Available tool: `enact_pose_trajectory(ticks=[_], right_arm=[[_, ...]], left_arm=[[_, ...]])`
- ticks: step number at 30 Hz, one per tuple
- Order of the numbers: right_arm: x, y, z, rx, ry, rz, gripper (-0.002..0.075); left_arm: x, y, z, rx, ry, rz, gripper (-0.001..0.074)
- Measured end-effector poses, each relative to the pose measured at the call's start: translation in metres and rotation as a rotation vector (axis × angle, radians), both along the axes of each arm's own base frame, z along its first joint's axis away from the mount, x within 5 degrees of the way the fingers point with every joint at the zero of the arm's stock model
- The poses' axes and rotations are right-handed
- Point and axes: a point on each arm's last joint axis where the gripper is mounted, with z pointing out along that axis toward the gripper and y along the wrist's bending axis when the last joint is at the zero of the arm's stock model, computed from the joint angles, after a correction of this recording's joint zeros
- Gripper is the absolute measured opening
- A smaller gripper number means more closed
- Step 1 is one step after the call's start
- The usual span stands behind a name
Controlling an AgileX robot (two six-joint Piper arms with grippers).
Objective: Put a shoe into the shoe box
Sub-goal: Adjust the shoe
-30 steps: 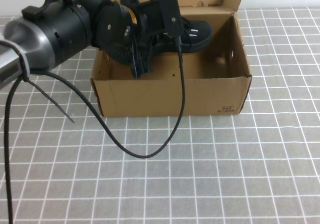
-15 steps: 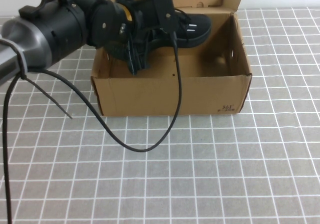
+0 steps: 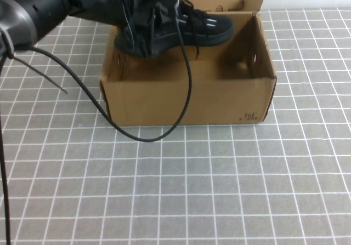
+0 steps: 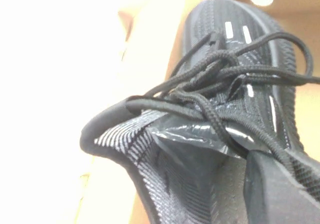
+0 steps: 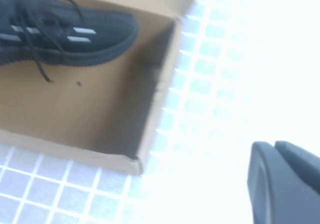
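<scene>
The black lace-up shoe (image 3: 205,27) hangs over the back half of the open brown cardboard shoe box (image 3: 186,100), toe toward the right wall. My left gripper (image 3: 149,34) is shut on the shoe's heel and collar. In the left wrist view the shoe (image 4: 210,108) fills the frame, with one finger (image 4: 280,194) pressed on its tongue side and the box wall behind. The right wrist view shows the shoe (image 5: 75,33) above the box floor (image 5: 90,108). My right gripper (image 5: 282,184) is shut and empty, off to the right of the box, out of the high view.
The left arm's black cable (image 3: 164,130) loops over the box's front wall onto the grey grid table (image 3: 219,190). The box lid flap (image 3: 225,3) stands up at the back. The "361" print (image 3: 250,115) is at the front right corner.
My left arm has risen and moved back a little, carrying the shoe slightly up and toward the box's back wall. The cable loop has followed it.
</scene>
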Motion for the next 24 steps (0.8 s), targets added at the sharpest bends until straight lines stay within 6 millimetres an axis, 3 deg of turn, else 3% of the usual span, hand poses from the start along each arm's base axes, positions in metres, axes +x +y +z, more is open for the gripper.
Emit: enact_pose_trajectory(ticks=[5, 8, 13, 19, 24], right_arm=[[-0.033, -0.021, -0.007, 0.024, -0.024, -0.079, -0.0016], [-0.042, -0.026, -0.015, 0.033, -0.036, -0.098, -0.0016], [-0.041, -0.023, -0.028, 0.064, -0.015, -0.090, -0.0016], [-0.040, -0.022, -0.029, 0.061, -0.004, -0.081, -0.0016], [-0.041, -0.024, -0.031, 0.050, 0.016, -0.080, -0.0016]], left_arm=[[-0.003, -0.003, 0.002, -0.017, 0.040, -0.057, 0.0009], [-0.008, -0.004, -0.003, 0.003, 0.101, -0.094, 0.0008], [-0.011, -0.004, -0.004, 0.018, 0.124, -0.124, 0.0005], [-0.012, -0.008, 0.005, 0.015, 0.073, -0.188, -0.0001], [-0.009, -0.010, 0.001, -0.007, 0.081, -0.208, -0.0001]])
